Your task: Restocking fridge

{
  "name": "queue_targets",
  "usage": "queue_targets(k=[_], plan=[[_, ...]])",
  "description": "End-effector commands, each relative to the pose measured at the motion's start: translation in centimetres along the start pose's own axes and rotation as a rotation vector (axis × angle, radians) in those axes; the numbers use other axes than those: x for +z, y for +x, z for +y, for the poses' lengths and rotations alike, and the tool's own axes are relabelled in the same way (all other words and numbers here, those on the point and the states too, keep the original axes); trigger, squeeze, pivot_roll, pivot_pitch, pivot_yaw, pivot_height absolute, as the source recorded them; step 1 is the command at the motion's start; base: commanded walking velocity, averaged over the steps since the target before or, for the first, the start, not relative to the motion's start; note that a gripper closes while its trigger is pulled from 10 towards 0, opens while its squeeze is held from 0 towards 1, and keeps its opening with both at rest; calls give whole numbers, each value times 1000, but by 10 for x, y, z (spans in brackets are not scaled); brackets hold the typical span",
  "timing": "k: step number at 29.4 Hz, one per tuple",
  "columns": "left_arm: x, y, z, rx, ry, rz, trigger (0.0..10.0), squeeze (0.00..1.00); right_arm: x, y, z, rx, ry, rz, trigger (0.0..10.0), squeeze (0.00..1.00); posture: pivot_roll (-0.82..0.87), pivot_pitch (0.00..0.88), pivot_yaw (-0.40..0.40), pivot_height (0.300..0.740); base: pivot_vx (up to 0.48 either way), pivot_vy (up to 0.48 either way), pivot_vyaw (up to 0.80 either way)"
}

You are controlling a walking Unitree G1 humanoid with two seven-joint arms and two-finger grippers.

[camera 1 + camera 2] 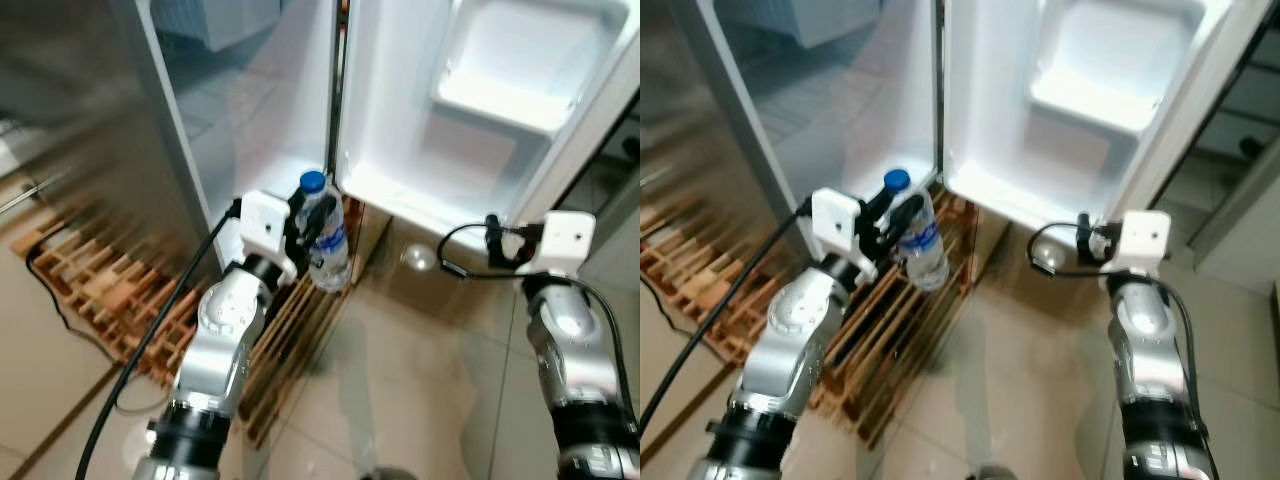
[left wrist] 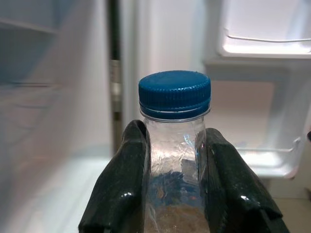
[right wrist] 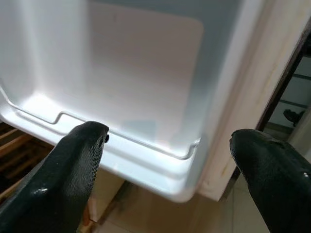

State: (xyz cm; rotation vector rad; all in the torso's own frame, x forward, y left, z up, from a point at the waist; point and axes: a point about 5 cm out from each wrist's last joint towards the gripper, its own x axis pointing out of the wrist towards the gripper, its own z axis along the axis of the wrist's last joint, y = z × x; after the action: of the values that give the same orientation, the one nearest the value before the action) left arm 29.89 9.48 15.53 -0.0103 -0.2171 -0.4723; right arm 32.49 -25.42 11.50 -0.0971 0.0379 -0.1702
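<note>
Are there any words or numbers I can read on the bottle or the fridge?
No words or numbers can be read anywhere.
Water bottle, held by the left pincer: it has a blue label band, but the print is too blurred to read.
Blue cap: plain, no writing to be seen.
Fridge door, with the open right pincer near its lowest shelf: bare white, no text or sign.

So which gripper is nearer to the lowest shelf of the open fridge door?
Right. The right gripper sits open just before the lowest door shelf. The left gripper holds the water bottle further left, near the door's hinge edge.
</note>
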Motion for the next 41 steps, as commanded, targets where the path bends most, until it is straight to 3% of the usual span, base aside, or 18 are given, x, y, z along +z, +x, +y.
queue_targets(k=[1, 5, 14, 21, 31, 41], plan=[[6, 1, 3, 6, 7, -29, 10000, 0, -3, 1, -23, -87, -19, 18, 10000, 0, -112, 0, -9, 736, 0, 0, 0], [3, 2, 2, -11, 33, -4, 10000, 0, 6, 1, -26, -83, -24, -29, 10000, 0, -112, 0, -12, 736, 0, 0, 0], [10, 13, -11, -70, 34, -45, 10000, 0, -7, -30, 28, 27, 96, -66, 10000, 0, -163, 0, 22, 736, 146, -154, 0], [10, 17, -10, -92, 39, -45, 10000, 0, -6, -33, 33, 14, 136, -65, 10000, 0, -178, 0, 32, 736, 356, -316, 0], [14, 23, -8, -79, 42, -59, 10000, 0, -7, -36, 29, 6, 96, -55, 10000, 0, -178, 0, 27, 736, 386, -280, 0], [21, 29, -5, -72, 31, -86, 10000, 0, -6, -40, 44, 65, 119, -50, 10000, 0, -180, 0, 39, 736, 396, -267, 0]])
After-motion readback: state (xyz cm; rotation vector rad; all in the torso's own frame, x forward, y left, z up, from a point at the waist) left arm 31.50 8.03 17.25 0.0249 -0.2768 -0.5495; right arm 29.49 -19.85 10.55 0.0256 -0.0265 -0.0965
